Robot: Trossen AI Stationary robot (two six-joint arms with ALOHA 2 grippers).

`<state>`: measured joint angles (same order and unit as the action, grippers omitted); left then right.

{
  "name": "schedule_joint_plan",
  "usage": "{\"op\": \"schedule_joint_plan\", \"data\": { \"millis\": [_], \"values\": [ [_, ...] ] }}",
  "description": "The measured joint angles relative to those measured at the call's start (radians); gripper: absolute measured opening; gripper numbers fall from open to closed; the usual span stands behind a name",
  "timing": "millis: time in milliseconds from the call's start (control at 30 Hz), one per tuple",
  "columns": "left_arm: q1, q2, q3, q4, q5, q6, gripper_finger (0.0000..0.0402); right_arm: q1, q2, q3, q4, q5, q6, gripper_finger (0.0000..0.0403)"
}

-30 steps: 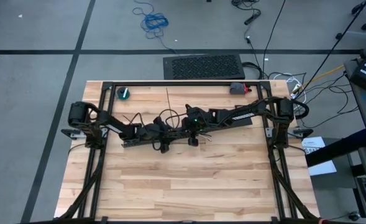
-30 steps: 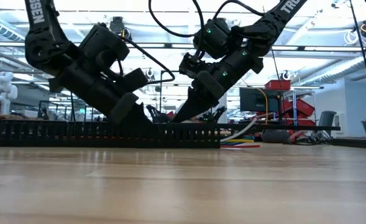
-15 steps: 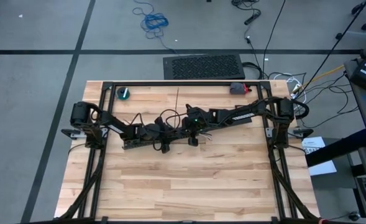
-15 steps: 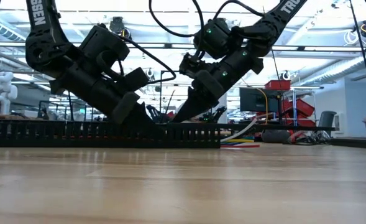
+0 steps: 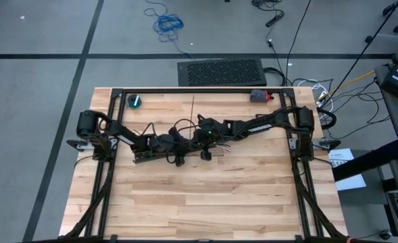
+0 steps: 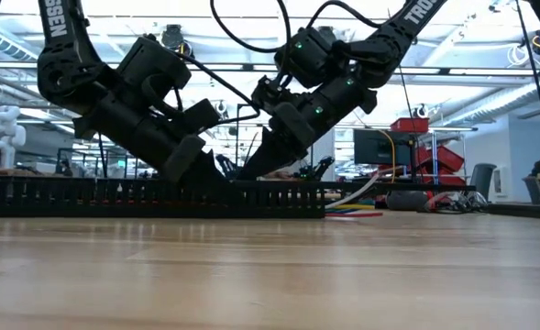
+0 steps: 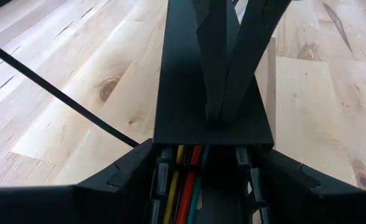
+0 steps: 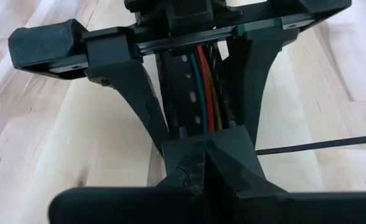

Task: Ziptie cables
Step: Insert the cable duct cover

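Note:
A long black slotted duct (image 6: 114, 197) lies across the table's middle. The cables (image 7: 184, 180), coloured wires, run inside it, and their ends (image 6: 352, 209) stick out of its right end. A flat black cover (image 7: 214, 74) closes the duct's right part. My left gripper (image 7: 204, 149) straddles the duct where the wires show. My right gripper (image 8: 202, 158) is shut, tips down on the cover just right of the left one. A thin dark ziptie (image 5: 193, 108) runs from the duct toward the far edge. My left gripper has the duct's two side walls (image 8: 170, 102) between its fingers (image 8: 144, 102), one finger outside each wall. It comes slanting down from the table's left, along the duct, which stays flat on the table. My right gripper sets its shut fingertips (image 7: 215, 112) on the cover's left end (image 7: 189, 127). It slants down from the table's right, along the duct.
Black frame rails (image 5: 199, 90) border the far edge and both sides of the table. A small teal round thing (image 5: 136, 101) sits at the far left and a red and grey thing (image 5: 258, 96) at the far right. More thin dark strips (image 5: 144, 128) lie beside the left arm.
My right gripper, still shut, has edged a little toward the table's left along the duct and tipped slightly. The ziptie's far end has swung toward the table's right. The duct's left end has shifted a little toward the left.

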<state>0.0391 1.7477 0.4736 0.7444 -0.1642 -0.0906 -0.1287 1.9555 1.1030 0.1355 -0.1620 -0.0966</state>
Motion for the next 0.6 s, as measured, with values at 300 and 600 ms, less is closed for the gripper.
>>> {"op": "schedule_joint_plan", "data": {
  "millis": [300,600],
  "values": [
    [0.001,0.000,0.002,0.005,0.107,0.021,0.0293,0.002,-0.028,0.000,-0.048,-0.001,-0.012,0.0000],
    [0.000,-0.066,0.002,-0.156,0.086,-0.036,0.0321,0.001,-0.030,0.001,-0.057,0.004,-0.005,0.0000]
  ]
}}
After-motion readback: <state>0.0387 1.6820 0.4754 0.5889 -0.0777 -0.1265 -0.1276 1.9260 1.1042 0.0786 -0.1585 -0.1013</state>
